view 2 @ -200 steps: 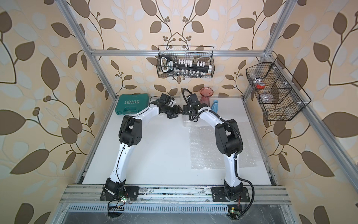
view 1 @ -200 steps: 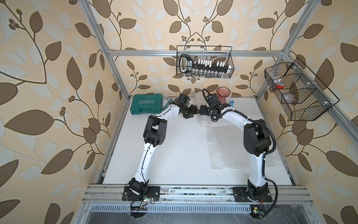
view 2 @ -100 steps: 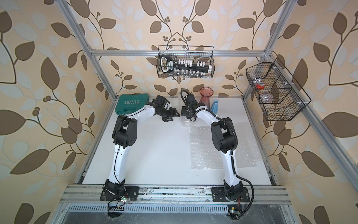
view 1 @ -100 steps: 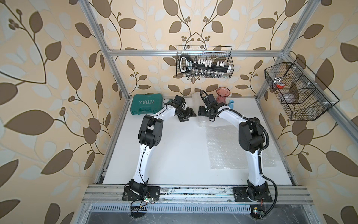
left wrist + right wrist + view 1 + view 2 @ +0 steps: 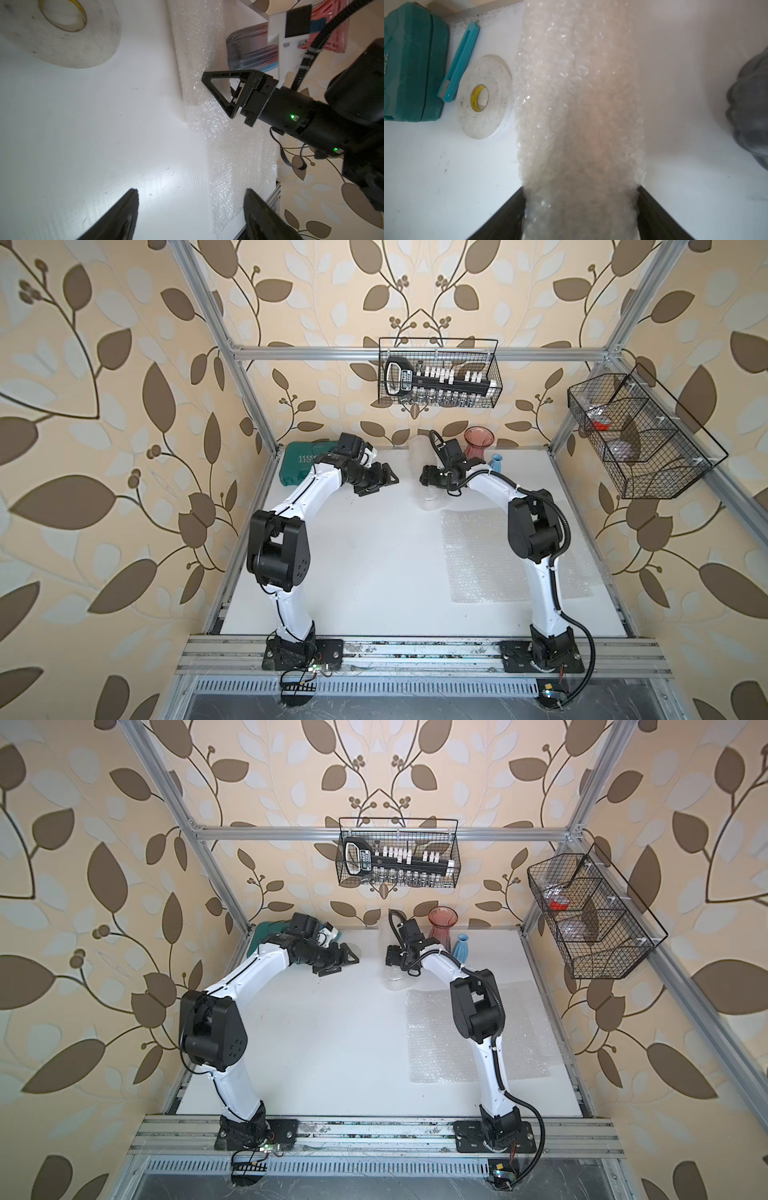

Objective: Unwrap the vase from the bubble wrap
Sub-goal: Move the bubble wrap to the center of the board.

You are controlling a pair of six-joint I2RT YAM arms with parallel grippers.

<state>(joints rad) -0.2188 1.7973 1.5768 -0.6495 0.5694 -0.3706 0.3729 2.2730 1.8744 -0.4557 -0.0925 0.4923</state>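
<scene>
**Bench stock: one wrap roll held, one hand free**

Left gripper (image 5: 384,483), 1: jaws spread with nothing between them, over bare bench (image 5: 365,556) near the far edge.

Right gripper (image 5: 428,479), 1: clamped on the wrap roll (image 5: 429,501).

Wrap roll, 1: lies on its side near the middle of the far edge, pointing front to back, its near end just beside the wrap sheet's far corner. What it holds I cannot make out.

Wrap sheet (image 5: 478,556): flat along the right edge, under the right arm. Whether it is one layer or several I cannot tell.

Vases, 2: red vase (image 5: 478,443) and blue vase (image 5: 496,462), at the far edge behind the right gripper.

Case (image 5: 303,464), 1, green: far left corner.

Baskets, 2, wire: back basket (image 5: 494,377) above the far edge, side basket (image 5: 673,481) above the right edge.

Tape (image 5: 483,97), 1, and cutter (image 5: 458,62), 1: between case and wrap roll.

By view:
- The tape shows in both wrist views.
- The cutter shows in the right wrist view, not the left.
- Tape and cutter show in part in the top right view.
- The baskets show only in the top views.
- The right wrist view alone shows both fingers (image 5: 508,218) pressed against the wrap roll.
</scene>
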